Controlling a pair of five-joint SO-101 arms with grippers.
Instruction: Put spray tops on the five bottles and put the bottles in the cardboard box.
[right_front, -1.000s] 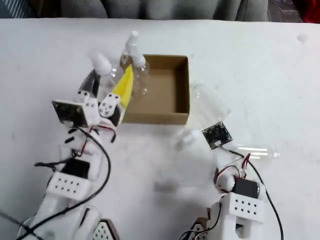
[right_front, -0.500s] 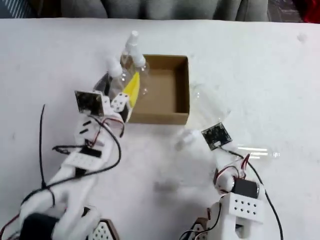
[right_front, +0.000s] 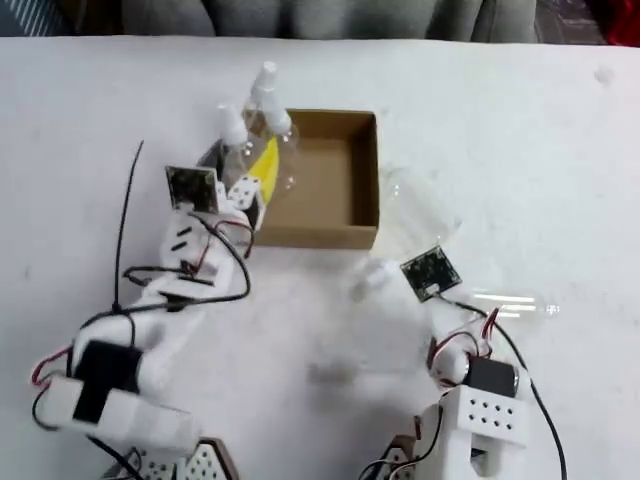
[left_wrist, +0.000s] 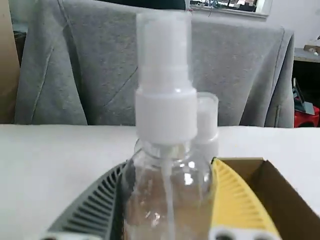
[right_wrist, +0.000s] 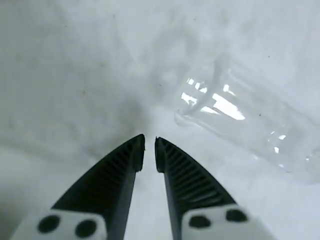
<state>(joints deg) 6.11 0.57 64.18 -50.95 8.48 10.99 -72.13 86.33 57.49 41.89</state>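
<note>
The left gripper (left_wrist: 170, 166) was clamped on an upright clear bottle (left_wrist: 167, 202), one grey finger (left_wrist: 92, 210) and one yellow finger (left_wrist: 240, 200) pressed against its sides. The bottle's base was cut off in the left wrist view, so whether it rested on anything could not be told. A white spray top (left_wrist: 165, 100) sat on its neck. From the high view this bottle stood at the left wall of the cardboard box (right_front: 365, 185), right at the rim. A second spray top (left_wrist: 207, 120) rose just behind it, most of its bottle hidden; it seemed to stand at the box's far left corner. The right half of the box floor lay open and bare. The right gripper (right_wrist: 149, 145) hung low over the white table (right_front: 500, 120), its jaws drawn to a thin slit with nothing between them. In the high view a small circuit board (right_front: 432, 272) covered this gripper. Just beside its tips a clear bottle (right_wrist: 245, 120) lay on its side, one end running off the frame; its glassy outline was faint against the table. Open table stretched to the right of the box.
</note>
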